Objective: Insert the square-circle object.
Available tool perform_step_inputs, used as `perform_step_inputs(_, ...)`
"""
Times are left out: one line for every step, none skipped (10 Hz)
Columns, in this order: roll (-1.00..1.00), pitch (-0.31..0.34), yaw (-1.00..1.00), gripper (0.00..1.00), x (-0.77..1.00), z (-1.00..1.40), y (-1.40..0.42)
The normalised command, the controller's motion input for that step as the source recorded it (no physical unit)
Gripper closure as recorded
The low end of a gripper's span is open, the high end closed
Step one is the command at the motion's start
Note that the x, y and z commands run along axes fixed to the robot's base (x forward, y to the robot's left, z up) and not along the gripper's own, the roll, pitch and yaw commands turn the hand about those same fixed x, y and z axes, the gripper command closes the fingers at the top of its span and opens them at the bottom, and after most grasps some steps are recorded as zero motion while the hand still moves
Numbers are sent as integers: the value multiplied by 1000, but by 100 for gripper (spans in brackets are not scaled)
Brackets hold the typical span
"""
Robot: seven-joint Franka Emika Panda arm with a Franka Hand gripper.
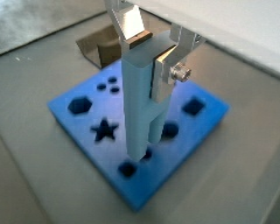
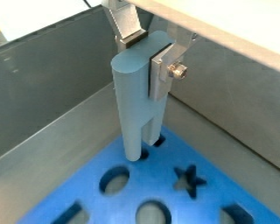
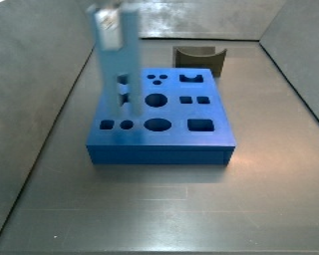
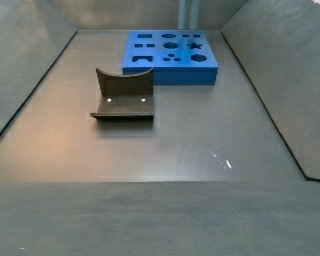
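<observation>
Look at both wrist views and you find the hand (image 1: 154, 54) pinching the upper part of the pale blue bar (image 1: 143, 109), its silver fingers (image 2: 166, 61) pressed against the bar's sides. The bar stands upright over the wide darker blue block (image 1: 95, 109) with its shaped holes. In a wrist view (image 2: 137, 101) you see its lower end hanging above the block's top face, and you can make out the split at the bottom; the prongs have not gone in.

In a side view the bar (image 3: 115, 52) is held above the block's (image 3: 162, 139) left part, beside a row of small holes, and the hand (image 3: 111, 26) shows at the top of the bar, blurred. The block lies flat on the grey worktop (image 3: 162, 209).

Behind the block, near the back wall, you see a dark grey-brown piece with a curved notch (image 3: 197, 58), apart from the block. In a side view that same piece (image 4: 123, 97) sits in the middle of the worktop (image 4: 190, 150), with the block (image 4: 172, 56) farther back; only a thin strip of the bar (image 4: 192, 14) shows at the upper edge there, and the hand is out of that picture.
</observation>
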Motion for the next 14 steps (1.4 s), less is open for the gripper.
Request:
perform_step_inputs(134, 0, -94, 100, -257, -109, 0)
perform_step_inputs(144, 20, -69, 100, 0, -174, 0)
perform_step_inputs(127, 0, 0, 100, 0, -349, 0)
perform_step_inputs(64, 0, 0, 100, 0, -374, 0)
perform_step_inputs(29, 0, 0, 100, 0, -326, 0)
perform_step_inputs(17, 0, 0, 100, 0, -314, 0)
perform_step_inputs(0, 0, 0, 100, 0, -340, 0)
perform_step_inputs(0, 0, 0, 100, 83, -394, 0)
perform_step_inputs(10, 0, -6, 100, 54, -426, 0)
perform_step_inputs(36, -19, -20, 100, 0, -443, 0)
perform_step_inputs(36, -41, -20, 100, 0, -363, 0)
perform_step_inputs(49, -30, -20, 100, 0, -357, 0)
perform_step_inputs(59, -29, -14, 100, 0, -377, 0)
perform_step_inputs(60, -33, -14, 100, 0, -380, 0)
